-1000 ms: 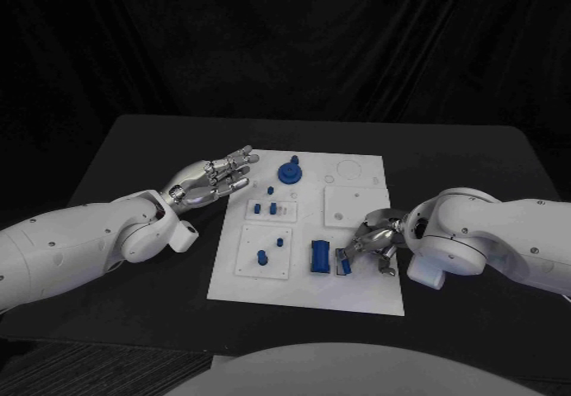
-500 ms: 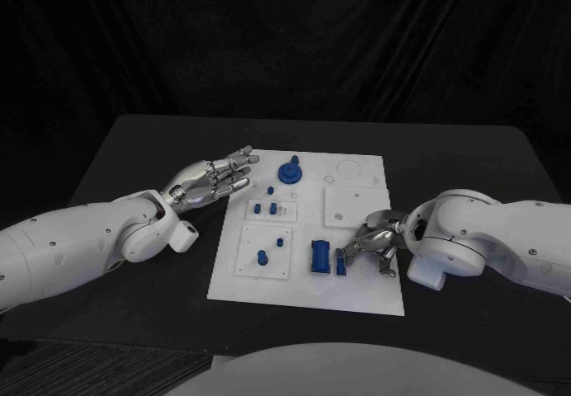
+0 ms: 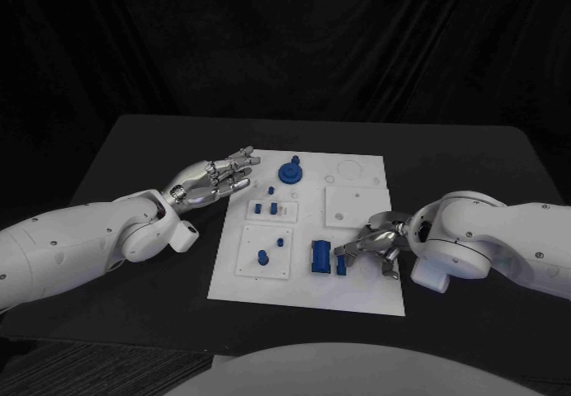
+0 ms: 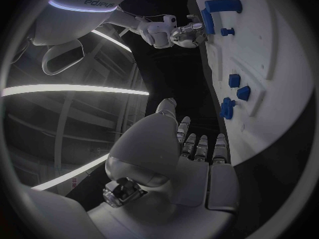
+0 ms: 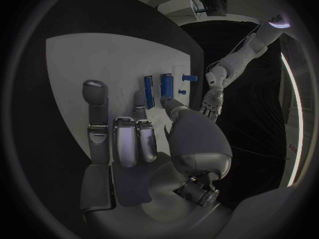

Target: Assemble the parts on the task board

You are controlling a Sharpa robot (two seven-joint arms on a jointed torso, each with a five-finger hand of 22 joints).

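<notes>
right hand (image 3: 372, 245) — fingers nearly closed, nothing held | left hand (image 3: 212, 178) — released | flat blue part (image 3: 342, 265) to be pinched squarely, slowly

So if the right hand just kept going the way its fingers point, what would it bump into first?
Probably the slim blue part lying just ahead of the right hand on the task board, with a larger blue block right behind it. Height above the board is hard to judge.

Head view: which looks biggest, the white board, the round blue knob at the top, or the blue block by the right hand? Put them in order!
1. White board, by far the biggest.
2. Blue block.
3. Round blue knob: nearly the block's size, so that order is unsure.
</notes>
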